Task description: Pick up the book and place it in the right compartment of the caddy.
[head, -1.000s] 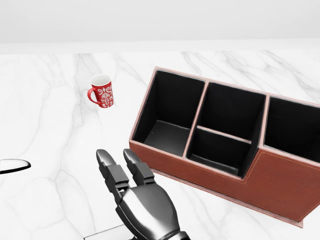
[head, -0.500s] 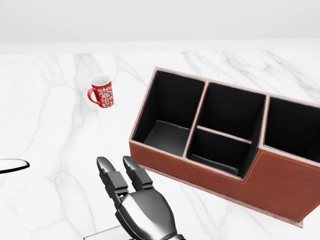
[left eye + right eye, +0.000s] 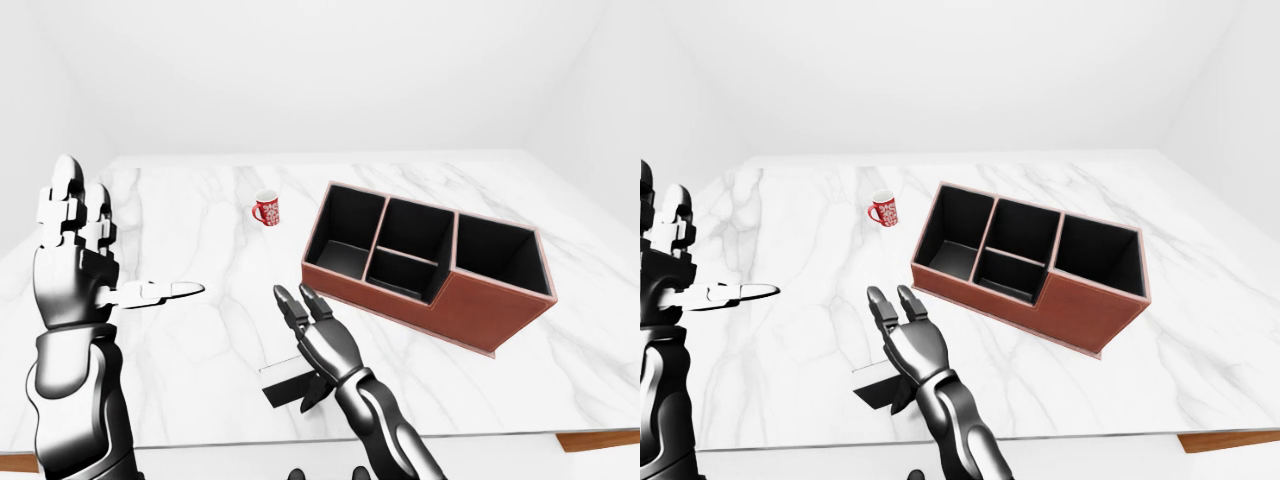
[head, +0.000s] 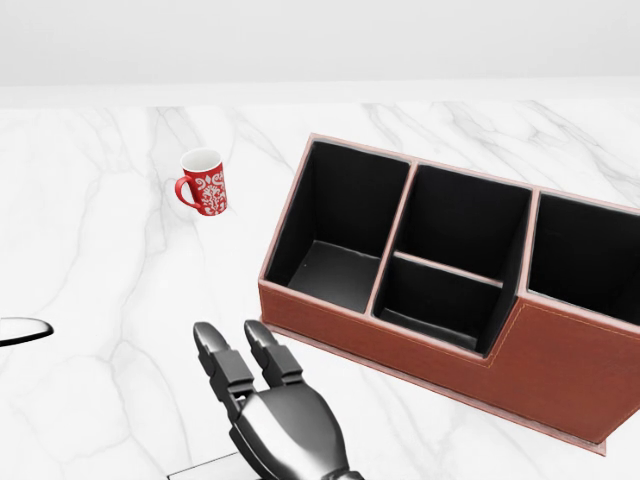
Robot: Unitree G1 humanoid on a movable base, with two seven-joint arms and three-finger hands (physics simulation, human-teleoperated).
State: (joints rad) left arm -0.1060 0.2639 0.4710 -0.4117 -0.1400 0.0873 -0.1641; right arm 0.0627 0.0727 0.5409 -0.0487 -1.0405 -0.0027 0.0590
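Note:
The book (image 3: 285, 381) is a dark, flat thing lying on the marble table near its bottom edge in the left-eye view. My right hand (image 3: 306, 325) hovers over it, open, with the fingers stretched toward the caddy and the thumb pointing down at the book's right end. The palm hides part of the book. The brown caddy (image 3: 482, 311) with black insides stands to the right; its right compartment (image 3: 500, 256) holds nothing. My left hand (image 3: 88, 252) is raised at the left, open, fingers up and thumb pointing right.
A red mug with a white pattern (image 3: 266, 208) stands on the white marble table (image 3: 200, 230), up and left of the caddy. The table's near edge runs just below the book. A wooden corner (image 3: 600, 440) shows at the bottom right.
In the head view my right hand has slid a little down toward the bottom edge, away from the caddy. The left thumb tip has drawn back slightly to the left.

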